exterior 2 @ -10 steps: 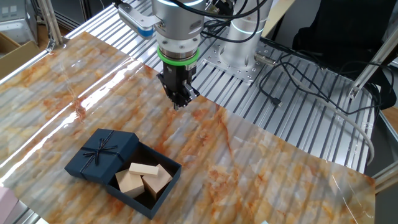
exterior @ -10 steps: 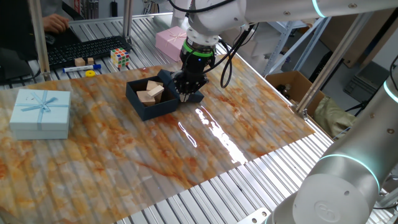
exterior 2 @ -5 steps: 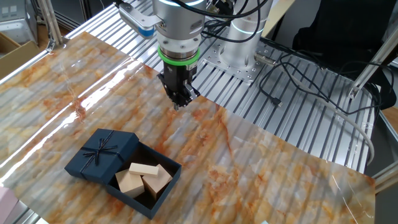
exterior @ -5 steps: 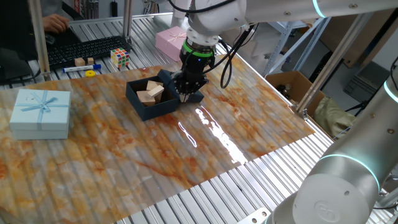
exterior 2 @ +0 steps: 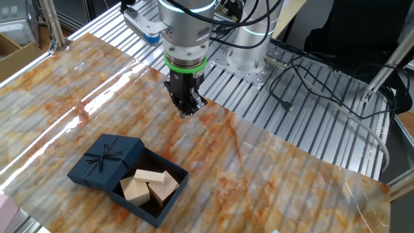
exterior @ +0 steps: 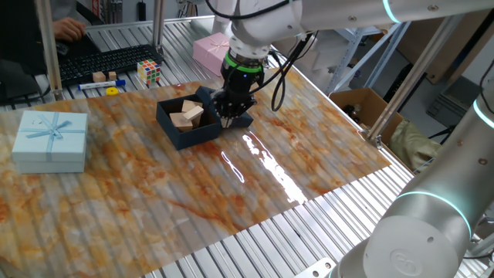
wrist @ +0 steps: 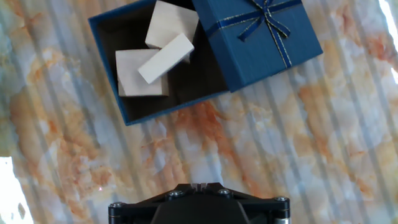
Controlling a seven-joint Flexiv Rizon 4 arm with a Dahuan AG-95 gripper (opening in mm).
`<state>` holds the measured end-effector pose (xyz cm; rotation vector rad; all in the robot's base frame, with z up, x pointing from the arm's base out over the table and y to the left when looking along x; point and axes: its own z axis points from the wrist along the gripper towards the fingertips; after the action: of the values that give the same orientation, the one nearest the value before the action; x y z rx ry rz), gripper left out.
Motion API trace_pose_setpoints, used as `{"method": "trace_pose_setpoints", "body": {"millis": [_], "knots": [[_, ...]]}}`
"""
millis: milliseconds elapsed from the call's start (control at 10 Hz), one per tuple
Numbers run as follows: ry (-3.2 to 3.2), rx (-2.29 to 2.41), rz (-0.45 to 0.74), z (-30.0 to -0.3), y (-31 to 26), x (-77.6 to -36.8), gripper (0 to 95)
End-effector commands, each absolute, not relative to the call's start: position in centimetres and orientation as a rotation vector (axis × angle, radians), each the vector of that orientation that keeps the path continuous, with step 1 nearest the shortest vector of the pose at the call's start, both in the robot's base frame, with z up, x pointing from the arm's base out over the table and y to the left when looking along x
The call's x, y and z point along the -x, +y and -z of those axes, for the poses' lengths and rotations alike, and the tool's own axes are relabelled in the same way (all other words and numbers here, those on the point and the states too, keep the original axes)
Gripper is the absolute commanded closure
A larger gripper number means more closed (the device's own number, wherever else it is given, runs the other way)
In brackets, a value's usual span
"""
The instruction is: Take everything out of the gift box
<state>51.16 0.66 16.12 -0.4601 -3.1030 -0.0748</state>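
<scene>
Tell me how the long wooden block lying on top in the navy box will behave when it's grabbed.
The long block looks like rigid plain wood, so it probably won't flex or crush. It rests tilted across two other blocks, so it may slide or rock when touched. Its flat faces suggest it won't roll, and it is likely light for its size.

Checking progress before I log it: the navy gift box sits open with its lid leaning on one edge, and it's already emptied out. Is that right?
Not quite. The gift box is open with its lid leaning on one edge, but it is not emptied: the hand view shows the pale wooden blocks inside it.
</scene>
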Motion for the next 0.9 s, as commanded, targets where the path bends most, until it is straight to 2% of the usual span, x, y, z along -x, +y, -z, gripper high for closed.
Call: {"method": "trace_pose_setpoints", "body": {"millis": [100, 900], "knots": [[-3.101, 0.457, 0.078, -15.7, 0.8, -52.0, 95.0], [-3.097, 0.475, 0.076, -14.9, 1.3, -57.1, 95.0]]}}
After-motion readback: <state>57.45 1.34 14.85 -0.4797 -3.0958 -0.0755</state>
